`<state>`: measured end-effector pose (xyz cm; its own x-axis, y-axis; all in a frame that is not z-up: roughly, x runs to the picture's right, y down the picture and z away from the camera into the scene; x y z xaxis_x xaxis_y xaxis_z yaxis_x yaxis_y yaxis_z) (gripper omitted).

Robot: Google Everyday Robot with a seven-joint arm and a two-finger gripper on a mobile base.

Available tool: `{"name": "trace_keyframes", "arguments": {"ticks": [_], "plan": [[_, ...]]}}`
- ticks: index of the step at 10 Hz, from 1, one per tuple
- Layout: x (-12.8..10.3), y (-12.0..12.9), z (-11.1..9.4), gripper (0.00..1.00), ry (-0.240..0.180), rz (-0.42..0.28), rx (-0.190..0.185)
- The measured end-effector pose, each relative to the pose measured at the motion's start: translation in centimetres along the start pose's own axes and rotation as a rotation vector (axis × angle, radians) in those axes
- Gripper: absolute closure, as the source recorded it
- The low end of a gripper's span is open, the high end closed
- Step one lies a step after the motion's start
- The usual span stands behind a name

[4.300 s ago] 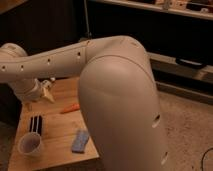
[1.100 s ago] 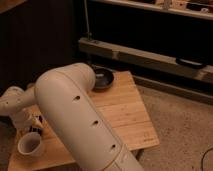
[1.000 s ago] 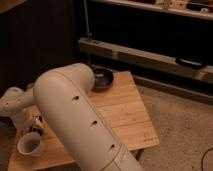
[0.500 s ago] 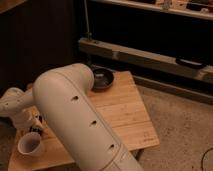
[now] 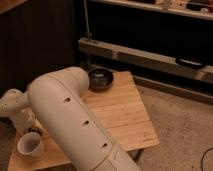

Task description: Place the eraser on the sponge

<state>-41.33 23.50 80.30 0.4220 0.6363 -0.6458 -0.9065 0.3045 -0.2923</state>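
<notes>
We find the gripper (image 5: 30, 125) low over the left end of the wooden table (image 5: 122, 107), its fingers pressed together. A dark sliver there, likely the eraser (image 5: 35, 131), sits just above the white cup (image 5: 29, 145); whether it is gripped, we cannot tell. The white arm (image 5: 75, 120) hides the sponge. A black bowl (image 5: 100, 79) sits at the far edge.

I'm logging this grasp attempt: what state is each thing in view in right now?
White cup: upright, mouth up, at the table's front left corner.
Dark bowl: upright, at the table's far edge.
Gripper: shut, low beside the white cup; whether it holds anything is hidden.
Eraser: likely the dark sliver at the gripper, just above the white cup.
Sponge: hidden behind the arm.
</notes>
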Motion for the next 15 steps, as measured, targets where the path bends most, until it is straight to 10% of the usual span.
{"name": "trace_keyframes", "arguments": {"ticks": [3, 9, 12, 15], "plan": [[0.0, -0.5, -0.8, 1.00, -0.018, 0.002, 0.003], [-2.1, -6.7, -15.0, 1.00, -0.170, 0.041, 0.050], [-1.6, -14.2, -21.4, 1.00, -0.177, 0.105, 0.079], [3.0, -20.8, -22.8, 1.00, -0.165, 0.164, 0.055]]}}
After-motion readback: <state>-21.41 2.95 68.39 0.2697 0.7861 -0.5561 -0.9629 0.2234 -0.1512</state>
